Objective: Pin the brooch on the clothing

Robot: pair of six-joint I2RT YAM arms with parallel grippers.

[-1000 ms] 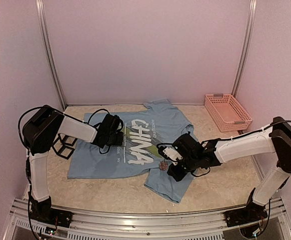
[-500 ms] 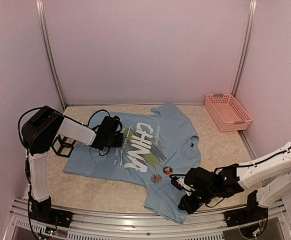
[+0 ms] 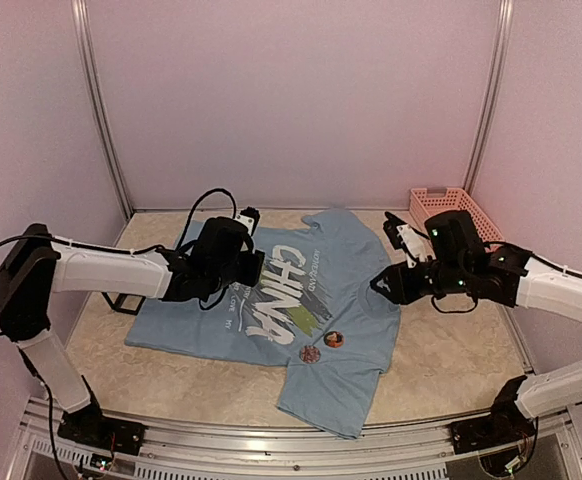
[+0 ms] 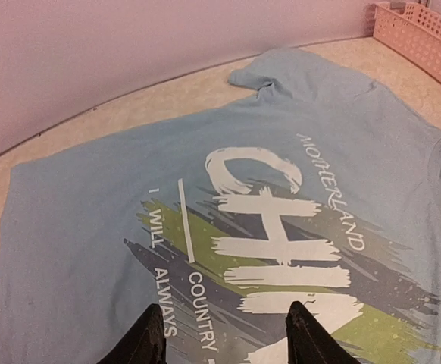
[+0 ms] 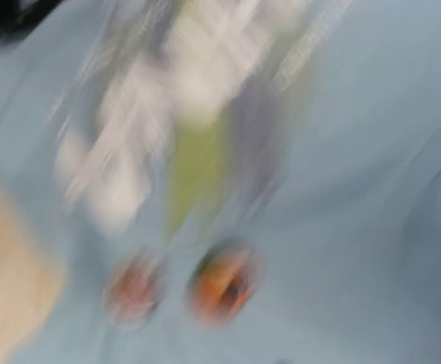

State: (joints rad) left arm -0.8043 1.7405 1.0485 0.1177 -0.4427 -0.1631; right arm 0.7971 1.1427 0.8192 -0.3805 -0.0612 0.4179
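The clothing [image 3: 261, 310], a light blue T-shirt with white "CHINA" lettering, lies flat on the table and fills the left wrist view [image 4: 92, 212]. Two round brooches lie on it below the print, an orange one [image 3: 334, 339] and a reddish one [image 3: 310, 353]. In the blurred right wrist view they show as the orange brooch [image 5: 222, 282] and the reddish brooch [image 5: 132, 290]. My left gripper [image 4: 228, 334] hovers over the lettering, open, with only cloth between its fingers. My right gripper [image 3: 383, 287] hangs above the collar side, apart from the brooches. Its fingers do not show in its own view.
A pink basket [image 3: 453, 222] stands at the back right, and its corner shows in the left wrist view [image 4: 425, 34]. A black frame-like object [image 3: 123, 300] sits on the table left of the shirt, partly under the left arm.
My right arm left the brooches, swung to the front, then rose to the collar side. The left arm shifted right over the lettering. The shirt's lower part now lies flatter.
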